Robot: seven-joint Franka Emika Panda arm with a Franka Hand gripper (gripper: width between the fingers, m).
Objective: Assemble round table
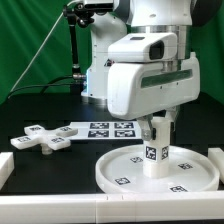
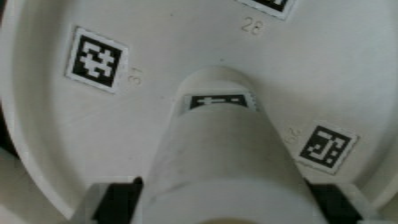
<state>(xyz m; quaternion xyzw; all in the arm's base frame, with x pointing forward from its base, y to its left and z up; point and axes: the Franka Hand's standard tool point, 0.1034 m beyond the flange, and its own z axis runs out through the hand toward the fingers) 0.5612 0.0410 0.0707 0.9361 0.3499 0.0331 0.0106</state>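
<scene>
The large white rimmed round disc (image 1: 160, 170) lies flat on the black table at the front, with small square tags on its face. The short thick white cylinder leg (image 1: 154, 153) stands upright near its middle. My gripper (image 1: 156, 127) comes straight down onto the leg and is shut on it. In the wrist view the leg (image 2: 217, 140) runs between my two black fingertips (image 2: 118, 200), which press on its sides, with the disc (image 2: 107, 110) beneath. The white cross-shaped foot (image 1: 43, 139) lies on the table at the exterior view's left.
The marker board (image 1: 100, 129) lies flat behind the disc. White rails (image 1: 6, 170) border the table's front and sides. A black stand (image 1: 72, 45) and a green curtain are at the back.
</scene>
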